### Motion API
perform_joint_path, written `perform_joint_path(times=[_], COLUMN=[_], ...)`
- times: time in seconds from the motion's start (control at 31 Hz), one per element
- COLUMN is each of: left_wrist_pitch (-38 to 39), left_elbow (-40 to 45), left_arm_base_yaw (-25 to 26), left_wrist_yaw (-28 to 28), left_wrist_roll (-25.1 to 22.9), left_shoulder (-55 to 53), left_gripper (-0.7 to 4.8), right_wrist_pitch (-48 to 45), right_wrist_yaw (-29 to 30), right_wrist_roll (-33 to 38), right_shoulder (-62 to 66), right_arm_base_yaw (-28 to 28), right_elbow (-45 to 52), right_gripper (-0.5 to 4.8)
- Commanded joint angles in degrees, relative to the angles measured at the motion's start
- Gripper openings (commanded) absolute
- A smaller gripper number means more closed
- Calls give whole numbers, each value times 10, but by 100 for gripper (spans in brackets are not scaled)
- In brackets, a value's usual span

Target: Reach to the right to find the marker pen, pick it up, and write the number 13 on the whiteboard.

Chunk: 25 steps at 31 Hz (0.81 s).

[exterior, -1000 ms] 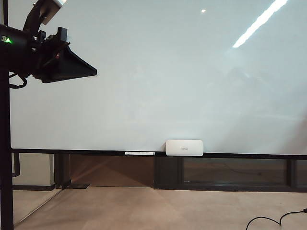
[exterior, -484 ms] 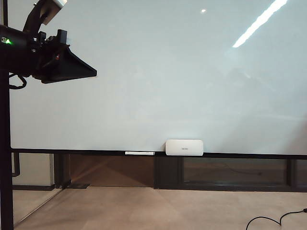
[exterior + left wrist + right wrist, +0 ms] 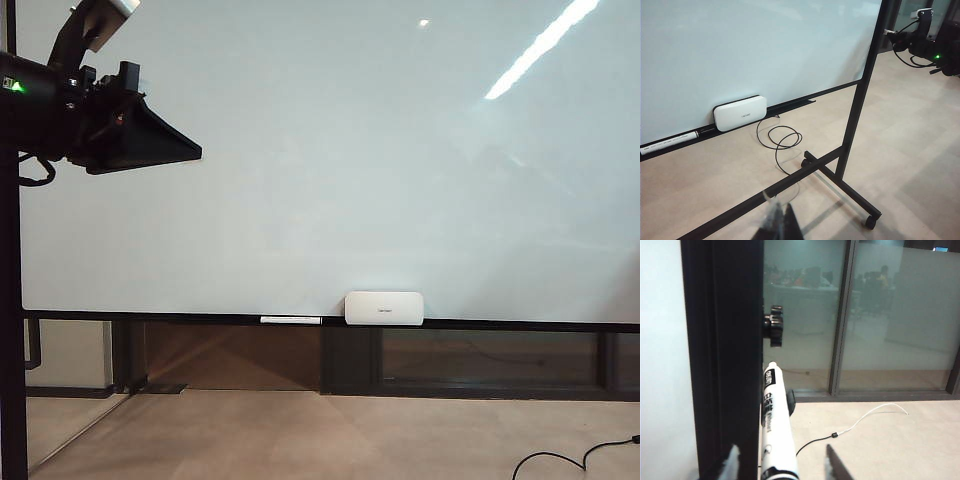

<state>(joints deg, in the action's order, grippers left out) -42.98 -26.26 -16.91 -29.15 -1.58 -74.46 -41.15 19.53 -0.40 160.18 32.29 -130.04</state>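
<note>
Right gripper (image 3: 782,462) stands with fingers apart on either side of the marker (image 3: 774,425), which sits upright beside the whiteboard's (image 3: 350,160) black side frame; not yet gripped. Left gripper (image 3: 777,222) hangs near the floor, shut and empty. No digits on the board: pickup and writing both remain.

exterior view faces the whiteboard (image 3: 350,160) squarely; left wrist view shares its lower edge, obliquely.

A white rounded box (image 3: 384,307) stands on the ledge, a long white stick (image 3: 291,320) lying just beside it. A black cable (image 3: 780,141) coils on the floor (image 3: 300,440) near the black stand (image 3: 850,150).
</note>
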Motion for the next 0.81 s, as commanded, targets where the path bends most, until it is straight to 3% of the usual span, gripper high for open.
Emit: perform_joint_path(times=[0.03, 0.32, 0.42, 0.52, 0.65, 0.74, 0.81], left_wrist_pitch=[-4, -4, -4, -4, -4, -4, -4], left_elbow=[-2, -2, -2, -2, -2, -2, -2], left_arm_base_yaw=[0, 0, 0, 0, 0, 0, 0], left_wrist_yaw=[-5, -7, -7, -7, -7, -7, -7], left_wrist_roll=[1, 1, 1, 1, 1, 1, 1], left_shoulder=[1, 1, 1, 1, 1, 1, 1], left_gripper=[-5, -5, -5, -5, -5, -5, -5], right_wrist_pitch=[-12, -13, -13, -13, -16, -15, -15], right_wrist_yaw=[-2, -2, -2, -2, -1, 0, 1], right_wrist_roll=[1, 1, -1, 0, 0, 0, 0], right_shoulder=[-4, -4, -4, -4, -4, -4, -4], right_arm_base_yaw=[1, 1, 2, 2, 2, 2, 2], right_elbow=[-4, -4, -4, -4, -4, -4, -4], right_gripper=[208, 198, 144, 123, 47, 38, -2])
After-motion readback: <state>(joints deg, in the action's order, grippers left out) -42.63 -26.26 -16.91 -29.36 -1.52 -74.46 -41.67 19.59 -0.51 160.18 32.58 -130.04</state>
